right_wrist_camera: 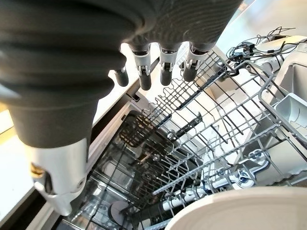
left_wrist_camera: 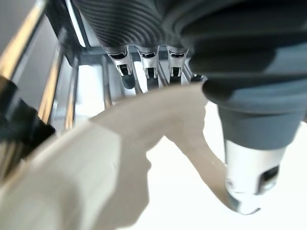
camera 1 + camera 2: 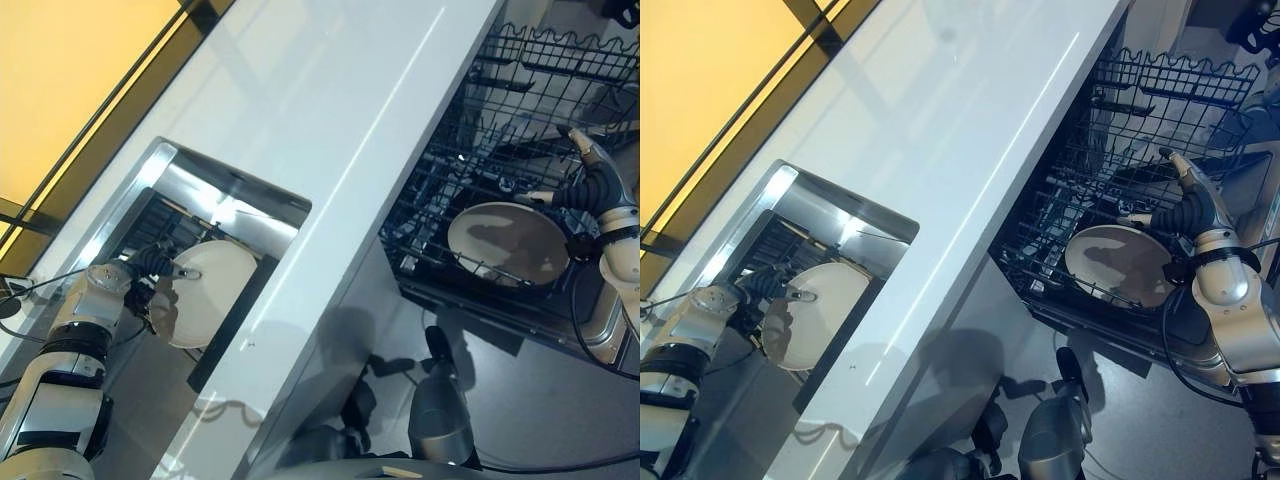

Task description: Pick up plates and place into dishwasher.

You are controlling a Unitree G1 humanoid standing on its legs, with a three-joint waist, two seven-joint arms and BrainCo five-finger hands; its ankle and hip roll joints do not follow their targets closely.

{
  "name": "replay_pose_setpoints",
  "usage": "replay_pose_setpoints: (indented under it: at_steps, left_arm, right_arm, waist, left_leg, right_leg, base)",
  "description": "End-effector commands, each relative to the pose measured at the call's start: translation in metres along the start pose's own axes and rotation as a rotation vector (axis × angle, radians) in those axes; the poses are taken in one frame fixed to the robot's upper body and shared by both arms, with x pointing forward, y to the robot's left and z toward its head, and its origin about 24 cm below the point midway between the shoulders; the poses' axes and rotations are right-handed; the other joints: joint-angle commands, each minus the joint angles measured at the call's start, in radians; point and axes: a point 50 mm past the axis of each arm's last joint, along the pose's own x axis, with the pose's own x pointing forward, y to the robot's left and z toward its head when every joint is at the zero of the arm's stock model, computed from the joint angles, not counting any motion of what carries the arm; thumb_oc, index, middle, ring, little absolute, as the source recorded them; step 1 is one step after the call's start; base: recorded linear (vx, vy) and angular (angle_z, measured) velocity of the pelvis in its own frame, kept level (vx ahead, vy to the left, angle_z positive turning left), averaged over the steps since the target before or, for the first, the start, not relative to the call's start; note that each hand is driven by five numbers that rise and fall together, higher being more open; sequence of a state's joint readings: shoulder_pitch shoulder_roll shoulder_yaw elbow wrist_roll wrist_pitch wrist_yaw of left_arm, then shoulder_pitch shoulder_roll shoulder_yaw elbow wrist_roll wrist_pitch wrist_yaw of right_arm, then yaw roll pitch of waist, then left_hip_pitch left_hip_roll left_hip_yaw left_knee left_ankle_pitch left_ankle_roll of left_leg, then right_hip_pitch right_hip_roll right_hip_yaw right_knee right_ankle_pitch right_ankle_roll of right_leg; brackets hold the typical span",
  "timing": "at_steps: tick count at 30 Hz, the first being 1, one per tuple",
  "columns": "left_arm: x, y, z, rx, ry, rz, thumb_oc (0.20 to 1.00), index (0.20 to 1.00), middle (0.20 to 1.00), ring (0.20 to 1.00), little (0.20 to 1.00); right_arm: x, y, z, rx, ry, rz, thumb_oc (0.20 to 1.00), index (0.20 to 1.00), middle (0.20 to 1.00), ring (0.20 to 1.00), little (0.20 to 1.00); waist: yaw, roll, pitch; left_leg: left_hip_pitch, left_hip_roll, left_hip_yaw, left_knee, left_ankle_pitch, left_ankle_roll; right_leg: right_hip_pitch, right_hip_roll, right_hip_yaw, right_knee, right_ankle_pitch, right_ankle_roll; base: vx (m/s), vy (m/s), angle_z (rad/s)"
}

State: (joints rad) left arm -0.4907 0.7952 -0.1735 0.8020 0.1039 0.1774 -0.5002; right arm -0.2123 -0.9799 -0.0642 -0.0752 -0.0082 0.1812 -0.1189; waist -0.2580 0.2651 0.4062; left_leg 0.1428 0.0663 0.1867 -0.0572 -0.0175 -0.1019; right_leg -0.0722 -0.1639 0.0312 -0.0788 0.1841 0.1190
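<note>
One plate (image 3: 507, 243) already lies in the dishwasher rack (image 3: 470, 190), just below my open, empty right robot hand (image 3: 590, 165). My left robot hand (image 3: 150, 270) is open beside a second plate (image 3: 208, 305) in the sink (image 3: 160, 180) (not yet carried over).

From the head camera I see the white desk (image 3: 330, 170) running as a long bar through the middle of the frame, walling the sink (image 3: 165, 195) at lower left off from the dishwasher rack (image 3: 480, 170) at upper right. My left robot hand (image 3: 150, 275) sits low in the sink, open beside a plate (image 3: 215, 290) that fills only part of that opening. In the rack, another plate (image 3: 505, 245) covers the near part beside my right robot hand (image 3: 590, 180), whose fingers hang relaxed; I see open tines beyond it.
</note>
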Motion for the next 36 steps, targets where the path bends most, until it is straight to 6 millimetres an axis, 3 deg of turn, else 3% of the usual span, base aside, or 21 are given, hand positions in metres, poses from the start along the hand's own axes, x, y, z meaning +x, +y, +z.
replay_pose_setpoints:
  at_steps: [1,7,19,20,22,28,36]
  left_arm:
    - [-0.014,-0.018,-0.065,0.06,0.23,-0.182,1.0,1.0,1.0,1.0,1.0]
    - [-0.022,-0.016,-0.045,0.052,0.083,-0.21,1.0,1.0,1.0,1.0,1.0]
    - [-0.037,-0.025,-0.035,0.084,-0.009,-0.285,1.0,1.0,1.0,1.0,1.0]
    - [-0.037,-0.025,-0.034,0.082,-0.016,-0.285,0.937,0.937,0.937,0.937,0.937]
    - [-0.037,-0.023,-0.027,0.052,-0.067,-0.277,0.2,0.2,0.2,0.2,0.2]
    - [-0.041,-0.012,-0.011,0.005,-0.164,-0.215,0.2,0.2,0.2,0.2,0.2]
    - [-0.044,-0.006,-0.008,-0.016,-0.211,-0.156,0.2,0.2,0.2,0.2,0.2]
  right_arm:
    - [-0.004,-0.011,0.021,0.005,-0.11,-0.045,1.0,1.0,1.0,1.0,1.0]
    - [-0.012,-0.01,0.01,0.005,-0.077,-0.054,1.0,1.0,1.0,1.0,1.0]
    - [-0.019,-0.013,-0.001,0.009,-0.043,-0.072,1.0,1.0,1.0,1.0,1.0]
    - [-0.019,-0.013,-0.001,0.01,-0.043,-0.072,1.0,1.0,1.0,1.0,1.0]
    - [-0.02,-0.011,-0.002,0.015,-0.037,-0.071,1.0,1.0,1.0,1.0,1.0]
    - [-0.023,-0.008,-0.007,0.024,-0.026,-0.072,1.0,1.0,1.0,1.0,1.0]
    - [-0.025,-0.007,-0.01,0.037,-0.014,-0.079,1.0,1.0,1.0,1.0,1.0]
  waist:
    - [0.036,-0.068,-0.105]
    - [0.057,-0.053,-0.127]
    - [0.091,-0.041,-0.15]
    - [0.092,-0.042,-0.151]
    - [0.092,-0.045,-0.154]
    - [0.095,-0.052,-0.165]
    - [0.104,-0.061,-0.175]
  left_leg:
    - [-0.119,-0.017,-0.059,0.091,0.009,0.013]
    - [-0.109,-0.019,-0.07,0.086,0.006,0.013]
    - [-0.106,-0.024,-0.096,0.072,0.011,0.011]
    - [-0.106,-0.025,-0.096,0.071,0.011,0.012]
    - [-0.104,-0.025,-0.095,0.068,0.011,0.013]
    - [-0.099,-0.025,-0.091,0.059,0.009,0.016]
    - [-0.099,-0.026,-0.099,0.051,0.01,0.017]
  right_leg:
    - [0.005,-0.087,-0.002,0.251,-0.259,0.046]
    - [0.026,-0.086,-0.019,0.244,-0.265,0.045]
    - [0.043,-0.082,-0.045,0.231,-0.265,0.042]
    - [0.042,-0.082,-0.045,0.231,-0.265,0.042]
    - [0.041,-0.082,-0.047,0.229,-0.263,0.043]
    - [0.044,-0.08,-0.051,0.224,-0.262,0.045]
    - [0.045,-0.077,-0.053,0.221,-0.26,0.047]
  base:
    - [0.0,-0.039,0.0]
    - [0.0,-0.047,0.09]
    - [-0.01,-0.02,0.09]
    - [-0.03,-0.02,0.09]
    - [-0.02,-0.017,0.05]
    - [0.0,-0.004,0.01]
    - [0.0,-0.003,0.01]
